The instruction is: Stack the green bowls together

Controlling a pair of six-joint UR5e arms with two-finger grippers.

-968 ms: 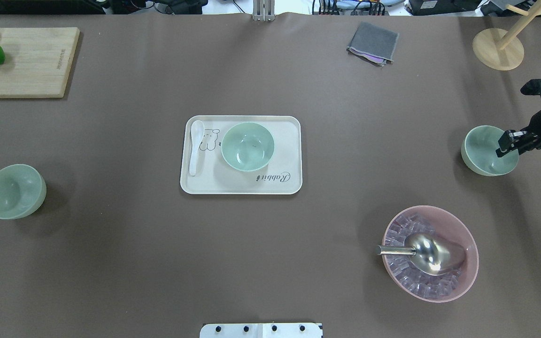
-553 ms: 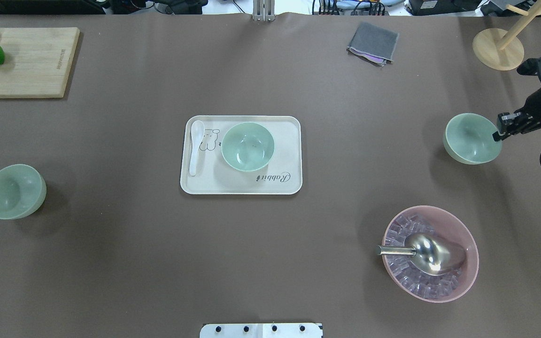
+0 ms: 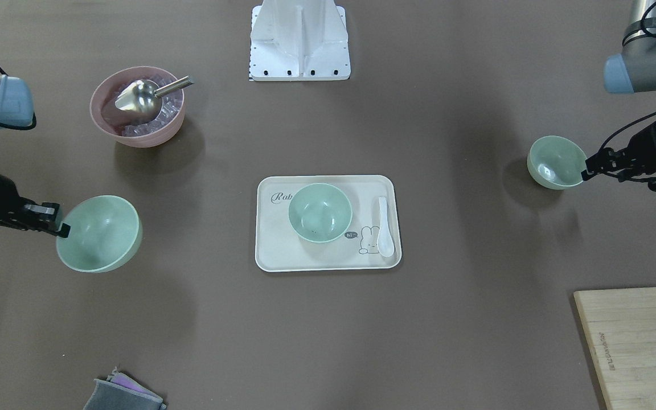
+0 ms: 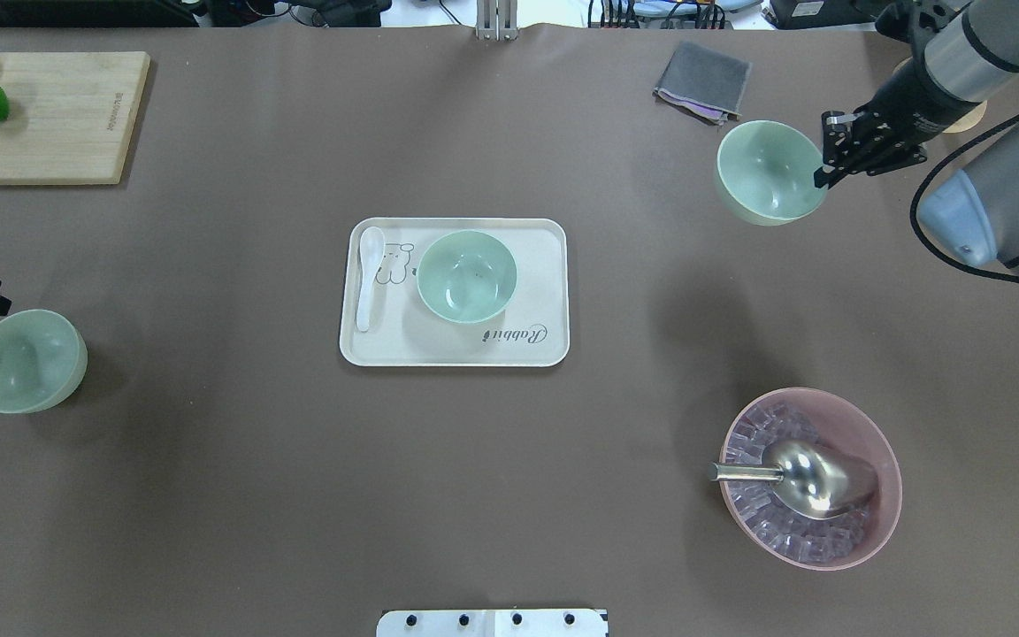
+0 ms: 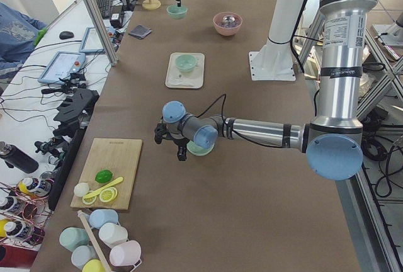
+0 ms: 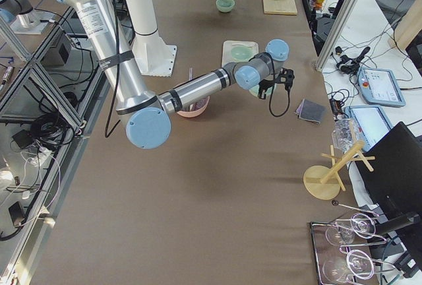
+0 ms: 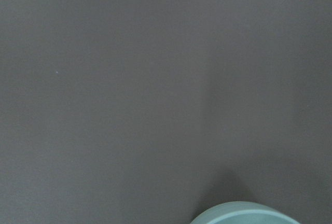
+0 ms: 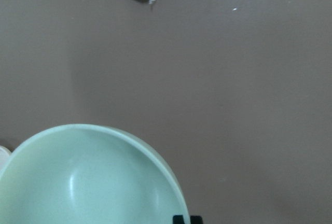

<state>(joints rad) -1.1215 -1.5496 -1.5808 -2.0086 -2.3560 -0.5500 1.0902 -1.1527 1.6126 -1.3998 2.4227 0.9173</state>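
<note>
Plainly, one green bowl hangs in the air to the right of the tray and farther from the robot. The right gripper pinches its rim, jaws closed narrow on the thin wall. The bowl's shadow falls well apart from it on the table, so it is clear of the surface. A rim pinch leaves the rounded underside free, which I judge suits lowering it into the second green bowl. That one sits upright and open on the tray, beside a white spoon.

The third green bowl rests on the table well to the tray's left, with the left gripper at its rim. Whether those jaws have closed on it I cannot tell; probably it is meant to go onto the stack as well.

To the tray's right and nearer the robot, the pink bowl with its metal scoop stands well apart from the likely route.
</note>
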